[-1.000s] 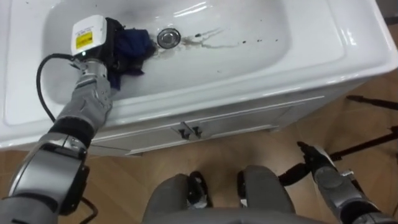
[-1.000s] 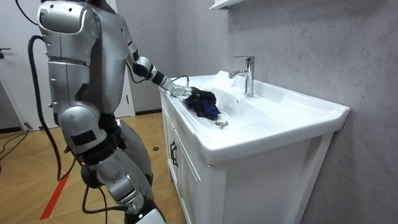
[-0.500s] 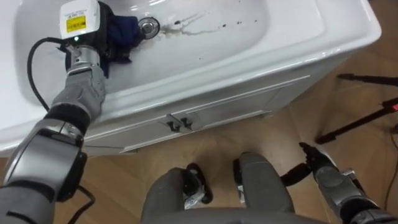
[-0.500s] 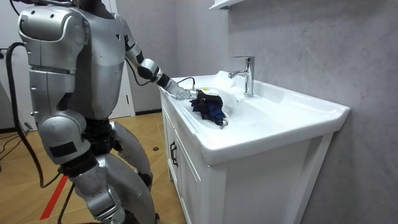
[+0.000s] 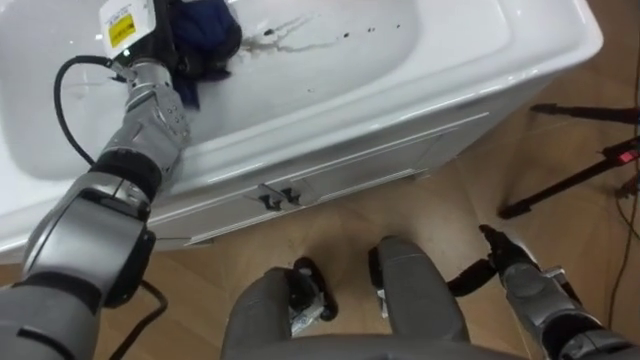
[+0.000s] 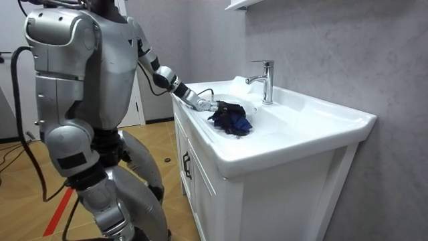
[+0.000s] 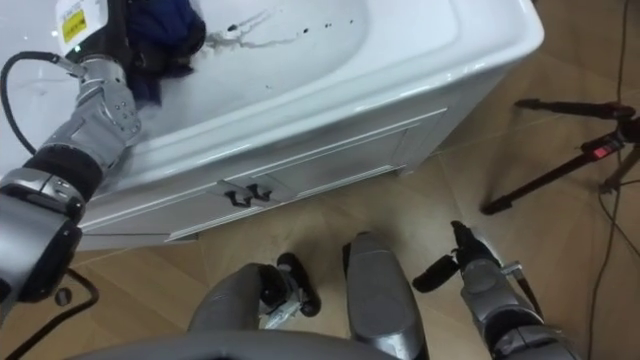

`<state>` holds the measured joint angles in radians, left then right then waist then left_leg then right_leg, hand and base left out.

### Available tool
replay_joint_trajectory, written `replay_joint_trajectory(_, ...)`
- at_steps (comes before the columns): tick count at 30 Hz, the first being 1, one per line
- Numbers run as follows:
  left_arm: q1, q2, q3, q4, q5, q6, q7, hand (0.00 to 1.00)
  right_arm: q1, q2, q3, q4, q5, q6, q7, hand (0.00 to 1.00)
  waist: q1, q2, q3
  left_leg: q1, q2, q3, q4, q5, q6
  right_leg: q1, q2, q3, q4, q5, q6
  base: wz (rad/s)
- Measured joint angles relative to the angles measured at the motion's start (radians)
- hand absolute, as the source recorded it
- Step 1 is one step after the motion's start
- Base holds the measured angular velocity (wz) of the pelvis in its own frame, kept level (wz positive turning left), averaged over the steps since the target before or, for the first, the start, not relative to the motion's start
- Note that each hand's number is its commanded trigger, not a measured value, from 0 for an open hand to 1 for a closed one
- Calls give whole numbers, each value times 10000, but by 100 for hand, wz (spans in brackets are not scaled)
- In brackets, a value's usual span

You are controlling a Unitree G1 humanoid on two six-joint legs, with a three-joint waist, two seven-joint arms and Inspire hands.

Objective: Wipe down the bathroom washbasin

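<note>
Bathroom: white basin (image 6: 321, 115) with chrome tap (image 6: 266, 80) on a cabinet (image 6: 204, 201).

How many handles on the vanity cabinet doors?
2: left handle and right handle, side by side where the cabinet doors meet, below the front rim of the basin. None looks hidden.

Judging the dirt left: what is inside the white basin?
A bunched dark blue cloth at the left hand, with brownish streaks and dark specks on the white ceramic basin's floor to its right. Whatever lies under the cloth is covered.
</note>
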<state>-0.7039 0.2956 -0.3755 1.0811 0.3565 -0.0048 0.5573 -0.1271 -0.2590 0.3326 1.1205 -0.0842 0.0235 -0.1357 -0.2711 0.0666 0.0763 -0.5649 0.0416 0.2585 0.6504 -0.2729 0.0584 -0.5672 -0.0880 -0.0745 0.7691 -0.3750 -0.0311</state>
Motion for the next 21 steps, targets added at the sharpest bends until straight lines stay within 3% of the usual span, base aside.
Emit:
replay_joint_trajectory(5, -215, -372, -3, -1, -943, -336, -154, 100, -51, 26, 11, -8, 49, -2, -56, 0, -32, -15, -3, -83, 66, 44, 26, -7, 36, -33, -116, -84, -8, -11, 20, 4)
replay_joint_trajectory(21, -333, -899, -53, -274, -2889, -932, -919, 100, -695, 361, 13, 102, 1222, -230, 145, 0, -258, -43, -7, -32, 41, 127, 21, -34, 154, 135, -167, -210, -78, -75, 142, 4)
